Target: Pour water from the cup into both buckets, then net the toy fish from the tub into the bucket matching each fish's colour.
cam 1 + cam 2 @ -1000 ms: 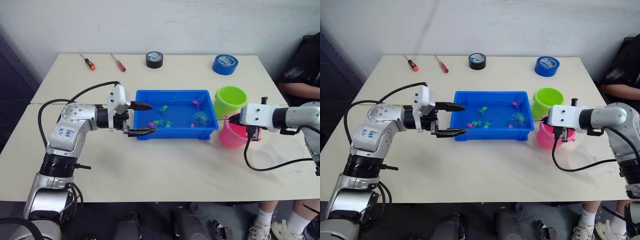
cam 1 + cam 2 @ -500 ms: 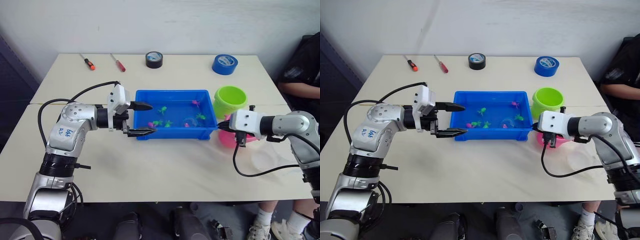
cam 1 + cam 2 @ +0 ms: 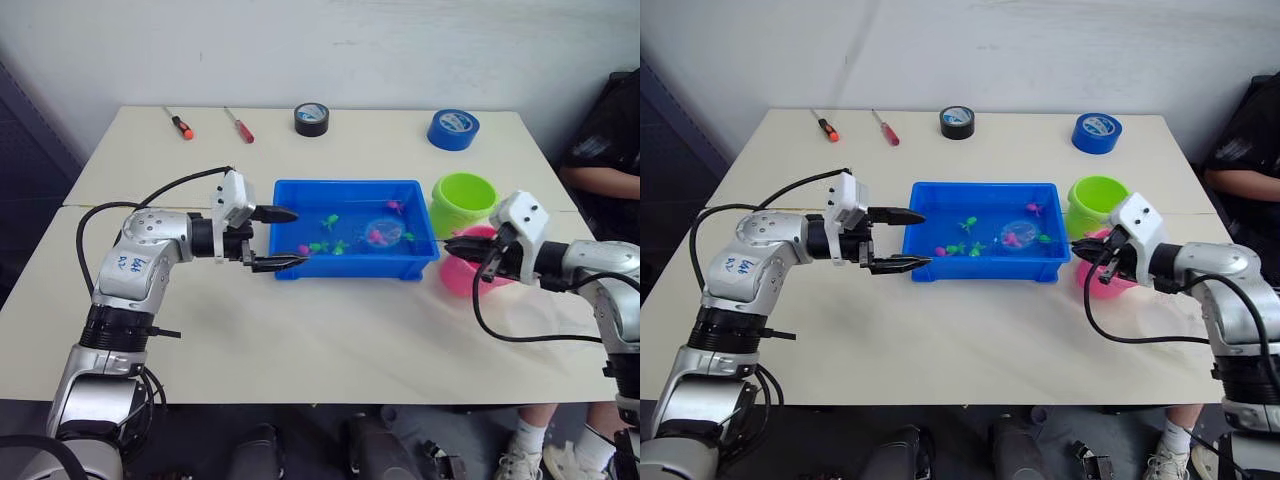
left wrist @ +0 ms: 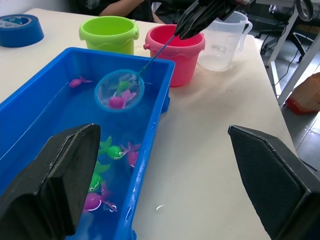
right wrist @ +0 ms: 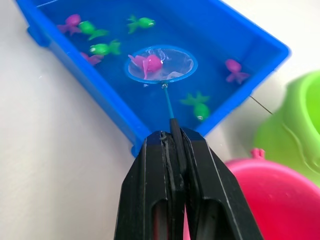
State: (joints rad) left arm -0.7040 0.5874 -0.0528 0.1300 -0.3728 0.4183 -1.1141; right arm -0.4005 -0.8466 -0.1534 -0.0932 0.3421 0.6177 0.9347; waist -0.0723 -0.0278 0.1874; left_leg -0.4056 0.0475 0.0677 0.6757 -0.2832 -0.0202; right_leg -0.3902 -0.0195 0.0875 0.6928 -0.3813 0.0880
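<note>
Left end effector (image 3: pixel 284 239) fingers spread wide, arm extended; right end effector (image 5: pixel 172 145) pinched closed, wrist angled inward.

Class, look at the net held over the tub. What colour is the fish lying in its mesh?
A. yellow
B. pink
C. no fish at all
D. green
B: in the right wrist view a pink fish lies in the net, whose handle the right gripper pinches.

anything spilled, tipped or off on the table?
Nothing stands out. Both buckets, green and pink, stand upright, the tub sits level, and the net holds one pink fish.
</note>
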